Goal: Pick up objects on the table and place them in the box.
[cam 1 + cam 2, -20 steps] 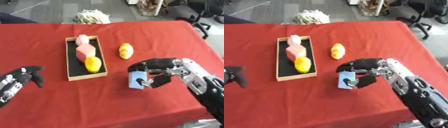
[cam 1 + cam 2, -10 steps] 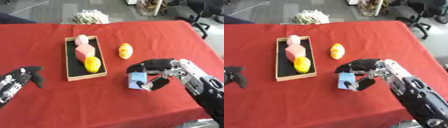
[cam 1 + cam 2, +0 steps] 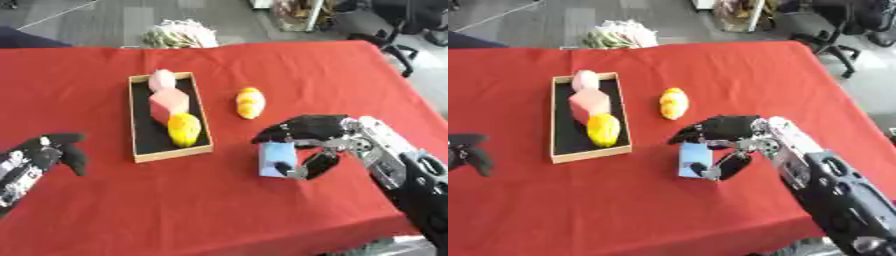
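Note:
A light blue block [image 3: 275,159] stands on the red table, right of the box. My right hand [image 3: 311,134] is curled over it, fingers above and thumb at its right side. A yellow-orange oval object [image 3: 249,102] lies on the cloth a little farther back. The shallow wooden box [image 3: 141,120] with a black floor holds a pale pink piece at the far end, a pink block [image 3: 168,104] in the middle and a yellow rounded object [image 3: 184,129] near the front. My left hand [image 3: 51,153] rests at the lower left, fingers curled, holding nothing.
The red cloth [image 3: 175,205] covers the whole table. A bundle of pale greenish material [image 3: 179,34] lies on the floor beyond the far edge. Office chairs [image 3: 402,20] stand at the upper right.
My right hand has stayed around the blue block, with its thumb closing in a little at the block's side. The block and the other objects have not shifted.

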You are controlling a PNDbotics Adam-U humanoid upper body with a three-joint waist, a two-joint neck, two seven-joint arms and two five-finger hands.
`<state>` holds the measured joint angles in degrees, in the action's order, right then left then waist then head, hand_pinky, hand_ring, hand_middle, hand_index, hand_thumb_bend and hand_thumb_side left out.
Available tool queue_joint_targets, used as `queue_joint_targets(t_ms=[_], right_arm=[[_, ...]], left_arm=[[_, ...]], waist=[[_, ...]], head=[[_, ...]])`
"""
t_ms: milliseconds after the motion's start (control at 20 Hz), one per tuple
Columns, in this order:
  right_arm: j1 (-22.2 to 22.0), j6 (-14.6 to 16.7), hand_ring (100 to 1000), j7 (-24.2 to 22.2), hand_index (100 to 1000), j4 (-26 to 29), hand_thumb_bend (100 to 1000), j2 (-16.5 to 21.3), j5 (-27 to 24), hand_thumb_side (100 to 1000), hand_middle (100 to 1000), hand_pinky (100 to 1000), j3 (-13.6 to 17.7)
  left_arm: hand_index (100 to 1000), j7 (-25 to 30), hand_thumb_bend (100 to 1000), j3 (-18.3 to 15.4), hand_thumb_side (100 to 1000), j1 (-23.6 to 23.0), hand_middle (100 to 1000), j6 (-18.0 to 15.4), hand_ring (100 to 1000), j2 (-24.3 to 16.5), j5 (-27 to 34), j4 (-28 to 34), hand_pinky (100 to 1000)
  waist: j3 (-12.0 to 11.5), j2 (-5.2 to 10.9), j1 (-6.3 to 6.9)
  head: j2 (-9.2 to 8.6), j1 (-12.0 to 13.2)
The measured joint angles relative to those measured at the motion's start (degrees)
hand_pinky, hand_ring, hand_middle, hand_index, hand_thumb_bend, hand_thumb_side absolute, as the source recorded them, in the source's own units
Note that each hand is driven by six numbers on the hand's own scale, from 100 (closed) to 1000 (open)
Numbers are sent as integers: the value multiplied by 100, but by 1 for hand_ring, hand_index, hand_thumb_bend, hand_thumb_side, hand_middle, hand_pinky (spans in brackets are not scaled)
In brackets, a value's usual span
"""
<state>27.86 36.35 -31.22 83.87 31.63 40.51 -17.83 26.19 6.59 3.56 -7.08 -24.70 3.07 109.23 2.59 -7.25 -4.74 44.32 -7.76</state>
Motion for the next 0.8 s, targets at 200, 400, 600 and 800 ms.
queue_joint_targets(t_ms=[200,400,600,800], right_arm=[[471,7,622,7,1000,-37,100,162,-291,350,887,760,182],[1050,9,624,9,1000,-409,100,137,-408,293,886,768,334],[1541,68,627,67,1000,-1098,100,-171,-248,282,889,774,505],[1908,199,648,198,1000,-1802,100,-559,216,275,897,782,753]], left_arm=[[847,-12,100,-2,826,50,571,-12,544,23,62,61,691],[841,-53,100,-3,798,153,559,-34,532,158,165,112,679],[838,-80,100,31,783,215,556,-49,528,231,350,178,676],[837,-74,100,62,783,259,554,-55,526,261,497,222,674]], waist=[[-127,0,2],[-379,0,5],[-681,0,35],[-977,0,60]], head=[[0,-42],[0,-175],[0,-394],[0,-657]])
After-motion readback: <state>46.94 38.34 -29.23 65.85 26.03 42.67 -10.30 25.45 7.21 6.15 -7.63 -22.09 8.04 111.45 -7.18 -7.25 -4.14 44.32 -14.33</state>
